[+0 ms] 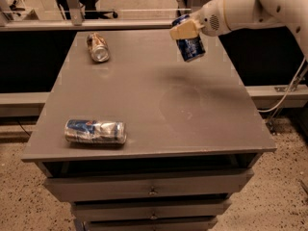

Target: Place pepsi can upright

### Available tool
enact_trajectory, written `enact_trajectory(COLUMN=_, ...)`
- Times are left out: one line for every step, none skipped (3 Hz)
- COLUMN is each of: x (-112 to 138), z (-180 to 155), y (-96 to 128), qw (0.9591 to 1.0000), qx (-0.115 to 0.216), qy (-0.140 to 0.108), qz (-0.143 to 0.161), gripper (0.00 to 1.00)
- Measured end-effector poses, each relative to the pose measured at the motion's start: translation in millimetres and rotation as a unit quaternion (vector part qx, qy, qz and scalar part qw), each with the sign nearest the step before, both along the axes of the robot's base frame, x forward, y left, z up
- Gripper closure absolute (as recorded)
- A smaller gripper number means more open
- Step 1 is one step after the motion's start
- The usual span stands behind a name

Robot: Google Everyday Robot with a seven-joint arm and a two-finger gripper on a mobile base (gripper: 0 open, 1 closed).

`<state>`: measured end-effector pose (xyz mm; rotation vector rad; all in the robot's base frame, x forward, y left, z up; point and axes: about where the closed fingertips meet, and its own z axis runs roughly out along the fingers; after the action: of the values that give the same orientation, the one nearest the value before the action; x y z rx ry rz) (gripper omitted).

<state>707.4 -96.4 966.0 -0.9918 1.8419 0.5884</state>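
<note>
Tool: the tool [186, 31] hangs over the far right part of the counter [159, 105], at the end of the white arm [240, 11] that reaches in from the right; it is clamped on the pepsi can [191, 46].
Pepsi can: in the air, clear of the counter, tilted, with its upper end leaning left and away and its lower end toward the camera.
Can relative to tool: the grip sits at the can's upper end, so most of the body hangs below and slightly right of the tool, with a beige finger [182, 32] across its upper side.
Risk, tilt: if the can is let go at this lean, it would likely land on an edge, topple and roll. The can needs to be brought vertical first.
Risk, height: released from above the surface, a smooth can may bounce or tip, so it should touch down before the tool lets go.
Risk, edge: the can is near the counter's far right side, so a rolling can could go off it.
Risk, grip: a hold so close to one end may let the can swing or slip.
Other cans: the brown-orange can [98, 47] at far left and the dented blue-and-silver can [95, 131] at near left both lie well apart from the tool, so a collision seems unlikely.
</note>
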Motion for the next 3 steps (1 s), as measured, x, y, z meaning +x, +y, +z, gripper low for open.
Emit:
enact_trajectory(x=-15, z=5, y=4, qw=0.9959, qx=0.049, qy=-0.055, qz=0.053, gripper=1.00)
enact_trajectory(x=-31, z=3, y=8, qw=0.9828, qx=0.093, qy=-0.113, qz=0.113, gripper=1.00)
enact_trajectory(x=-45, z=-4, y=12, qw=0.9639, qx=0.108, qy=-0.174, qz=0.171, gripper=1.00)
